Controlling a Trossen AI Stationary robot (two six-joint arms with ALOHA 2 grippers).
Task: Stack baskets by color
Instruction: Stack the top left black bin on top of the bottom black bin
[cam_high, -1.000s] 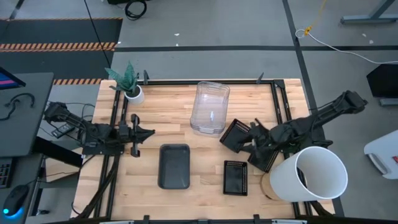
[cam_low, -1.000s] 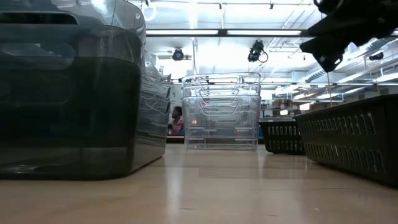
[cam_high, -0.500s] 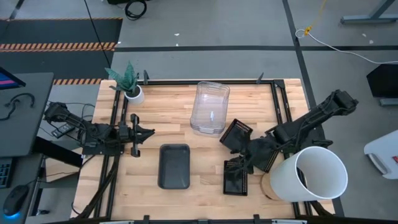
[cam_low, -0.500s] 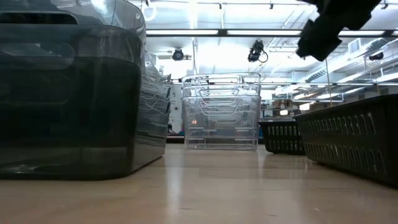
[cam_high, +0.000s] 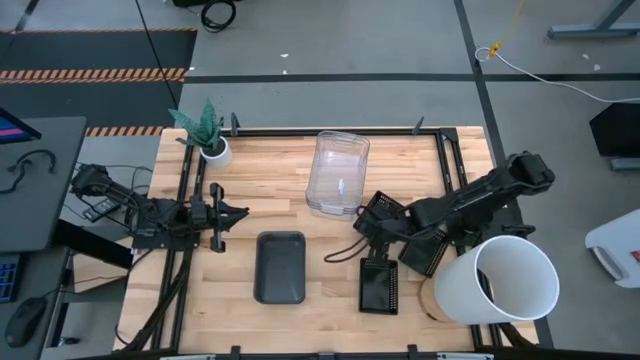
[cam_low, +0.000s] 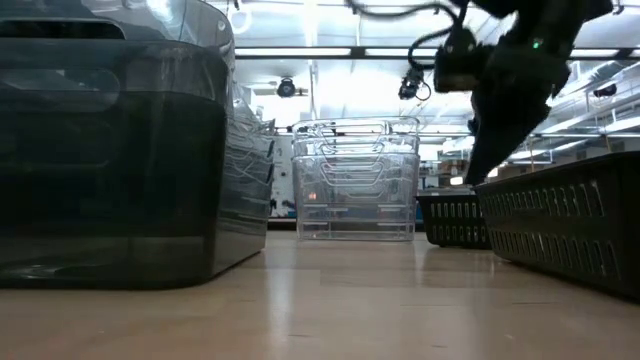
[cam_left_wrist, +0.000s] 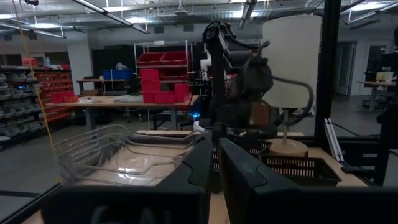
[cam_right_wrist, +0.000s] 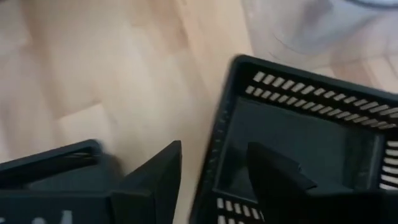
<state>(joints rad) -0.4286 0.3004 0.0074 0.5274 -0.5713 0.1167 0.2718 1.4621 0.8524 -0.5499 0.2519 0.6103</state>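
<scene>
A stack of clear baskets (cam_high: 338, 172) stands at the table's far middle. A dark-grey basket (cam_high: 280, 266) rests on its base near the front. Three black mesh baskets lie right of centre: one (cam_high: 378, 212) by the clear stack, one (cam_high: 379, 286) near the front, and one (cam_high: 432, 254) partly under my right arm. My right gripper (cam_high: 378, 238) (cam_right_wrist: 214, 168) is open and tipped down over the first mesh basket (cam_right_wrist: 305, 143). One finger is over the basket's inside, the other over the bare wood. My left gripper (cam_high: 226, 214) (cam_left_wrist: 216, 155) waits, shut and empty, at the table's left.
A large white lamp stands at the front right beside my right arm. A small white plant pot (cam_high: 214, 151) stands at the far left corner. Black frame rails (cam_high: 452, 165) run along the table's sides. Bare wood (cam_high: 320, 235) lies between the dark-grey basket and the clear stack.
My right gripper has sunk and tipped steeply downward, ending over the mesh basket by the clear stack. The baskets have not moved.
</scene>
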